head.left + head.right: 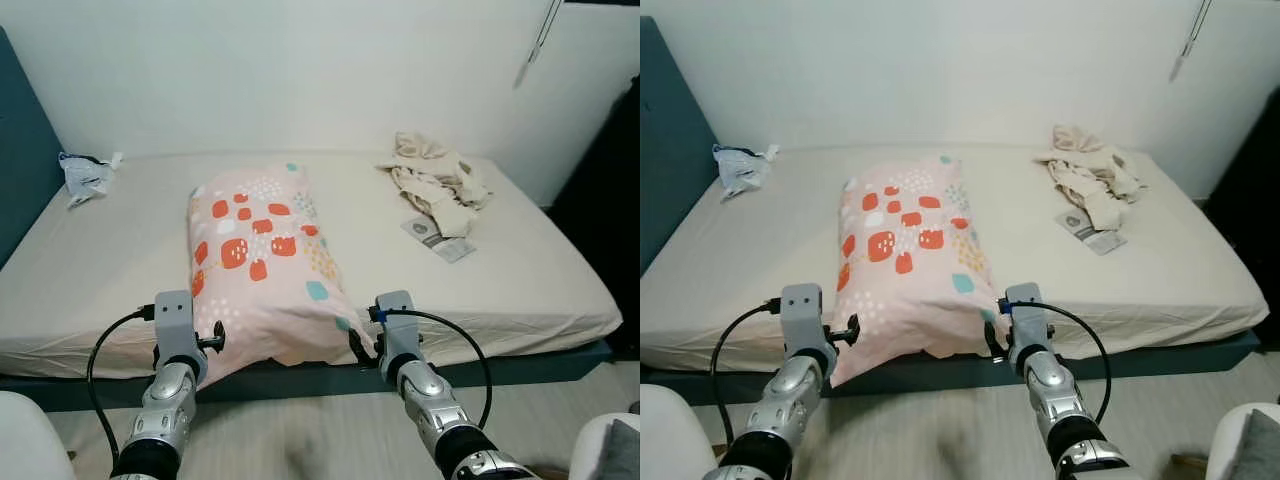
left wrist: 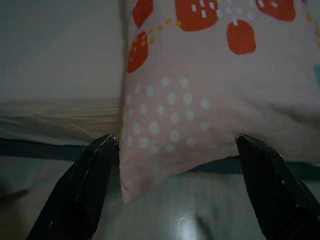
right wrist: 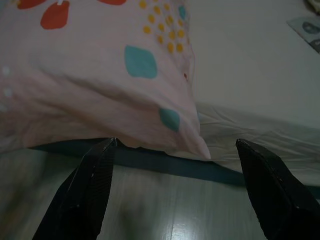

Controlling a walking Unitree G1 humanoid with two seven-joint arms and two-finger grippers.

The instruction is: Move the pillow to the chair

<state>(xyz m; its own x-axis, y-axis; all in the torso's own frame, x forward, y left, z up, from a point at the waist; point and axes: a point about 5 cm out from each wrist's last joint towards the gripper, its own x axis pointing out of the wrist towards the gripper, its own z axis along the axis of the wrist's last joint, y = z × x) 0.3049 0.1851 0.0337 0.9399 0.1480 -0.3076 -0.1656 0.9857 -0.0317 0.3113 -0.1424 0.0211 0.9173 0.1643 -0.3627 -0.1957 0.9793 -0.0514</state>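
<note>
Pink patterned pillow [image 1: 262, 262] lies flat, overhanging the bed's [image 1: 520, 280] near edge.

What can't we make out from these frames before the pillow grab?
- Chair: white curved shapes at the bottom corners of the eye views are cut off by the frame; whether they are the chair is unclear.
- Pillow underside: hidden where its near end overhangs the bed.
- Paper tag beside the beige clothes: print too small.
- Left claw and right claw: open near the pillow corners; contact unclear, wrist views dim.

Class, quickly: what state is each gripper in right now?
Left gripper: open, holding nothing, at the pillow's near left corner.
Right gripper: open, holding nothing, at its near right corner.
</note>
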